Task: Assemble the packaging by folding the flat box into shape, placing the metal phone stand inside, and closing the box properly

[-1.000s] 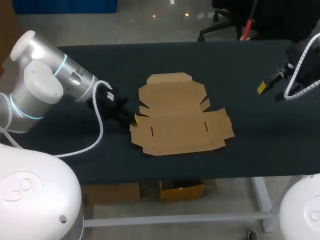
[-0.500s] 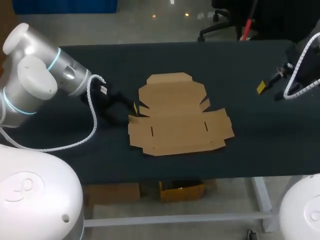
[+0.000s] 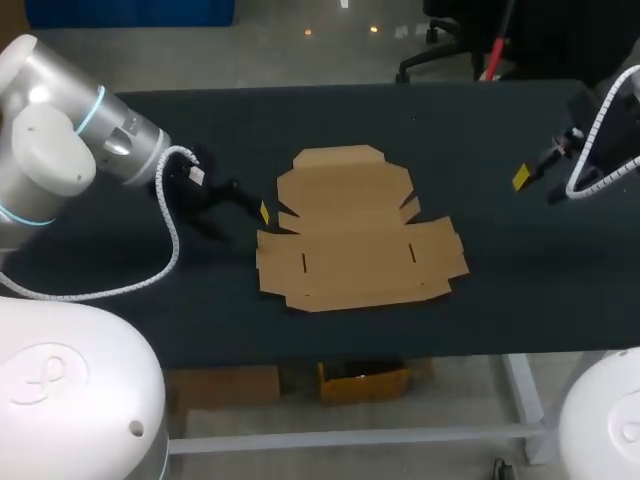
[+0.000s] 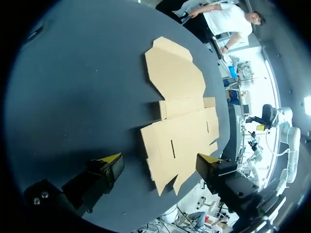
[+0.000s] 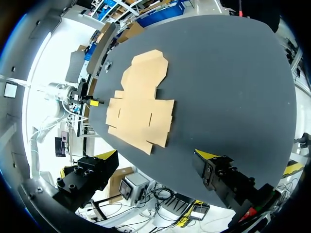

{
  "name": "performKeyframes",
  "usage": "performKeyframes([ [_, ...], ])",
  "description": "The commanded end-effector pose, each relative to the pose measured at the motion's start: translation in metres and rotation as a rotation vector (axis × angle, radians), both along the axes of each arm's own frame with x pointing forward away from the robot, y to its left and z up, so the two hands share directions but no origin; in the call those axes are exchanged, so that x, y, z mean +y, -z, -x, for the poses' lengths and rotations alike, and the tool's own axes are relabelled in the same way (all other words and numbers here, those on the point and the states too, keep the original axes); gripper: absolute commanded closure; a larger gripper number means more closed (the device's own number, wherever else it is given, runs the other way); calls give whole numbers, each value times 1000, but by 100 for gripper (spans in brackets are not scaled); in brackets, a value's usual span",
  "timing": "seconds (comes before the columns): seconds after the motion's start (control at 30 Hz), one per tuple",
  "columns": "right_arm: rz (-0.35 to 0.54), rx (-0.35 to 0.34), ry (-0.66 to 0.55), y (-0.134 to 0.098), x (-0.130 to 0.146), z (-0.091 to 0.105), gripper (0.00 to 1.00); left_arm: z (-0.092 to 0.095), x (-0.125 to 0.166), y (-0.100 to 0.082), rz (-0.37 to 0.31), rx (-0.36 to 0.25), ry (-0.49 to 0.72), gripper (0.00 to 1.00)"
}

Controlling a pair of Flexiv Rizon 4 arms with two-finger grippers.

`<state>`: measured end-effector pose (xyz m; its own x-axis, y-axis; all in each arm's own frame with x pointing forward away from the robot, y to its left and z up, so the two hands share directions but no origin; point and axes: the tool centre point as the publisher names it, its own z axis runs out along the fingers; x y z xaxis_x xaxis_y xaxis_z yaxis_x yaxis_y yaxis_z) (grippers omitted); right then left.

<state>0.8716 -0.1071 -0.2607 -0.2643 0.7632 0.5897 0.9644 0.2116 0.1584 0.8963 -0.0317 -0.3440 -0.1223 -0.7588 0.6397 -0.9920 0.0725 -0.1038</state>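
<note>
The flat brown cardboard box (image 3: 355, 240) lies unfolded in the middle of the dark table. My left gripper (image 3: 250, 203) hovers just off the box's left edge, open, with nothing between its fingers. In the left wrist view the box (image 4: 182, 121) lies ahead of the left gripper (image 4: 159, 164), whose yellow-tipped fingers stand wide apart. My right gripper (image 3: 535, 170) hangs open near the table's far right, well away from the box. In the right wrist view the box (image 5: 141, 107) lies far ahead of the right gripper (image 5: 158, 156). No metal phone stand shows in any view.
The dark table (image 3: 480, 270) has bare surface on every side of the box. A white cable (image 3: 170, 250) loops from my left arm down over the table's left part. The front edge runs just below the box.
My left gripper has opened and drawn back up and to the left, away from the box's left flap. The flap now lies flat. The right arm has not moved.
</note>
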Motion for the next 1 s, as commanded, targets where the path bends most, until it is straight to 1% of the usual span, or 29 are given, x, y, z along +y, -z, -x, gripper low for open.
performKeyframes([
  [0.03, -10, 23, -17, 11, -2, -8, 0, 7, 5, -7, -5, -5, -7, 0],
  [0.07, -1, 35, -15, 15, -2, -9, 0, 7, 5, -7, -5, -5, -7, 0],
  [0.47, -1, 35, -15, 15, -2, -9, 0, 7, 5, -7, -5, -5, -7, 0],
  [0.5, 0, 29, -11, 13, -1, -10, 0, 6, 3, -6, 6, -11, 2, 0],
  [0.53, 5, 28, -9, 12, 2, -9, 0, 5, 3, -5, -5, -40, -14, 0],
  [0.6, 9, 19, 1, 10, 4, -6, 0, 6, 3, -3, 13, -56, 5, 0],
  [0.63, 12, 15, 9, 10, 5, -5, 0, 7, 3, -2, 2, -73, -12, 0],
  [0.8, 13, 9, 30, 7, 1, 0, 0, 6, 3, 5, -12, -82, -7, 0],
  [0.87, 11, 5, 31, 7, 1, 1, 0, 6, 2, 8, -5, -83, -5, 0],
  [0.9, 10, 4, 32, 7, 1, 2, 0, 6, 1, 10, 10, -78, 4, 0],
  [1.0, 8, 4, 33, 9, 2, 3, 0, 4, -3, 15, 10, -75, 6, 0],
])
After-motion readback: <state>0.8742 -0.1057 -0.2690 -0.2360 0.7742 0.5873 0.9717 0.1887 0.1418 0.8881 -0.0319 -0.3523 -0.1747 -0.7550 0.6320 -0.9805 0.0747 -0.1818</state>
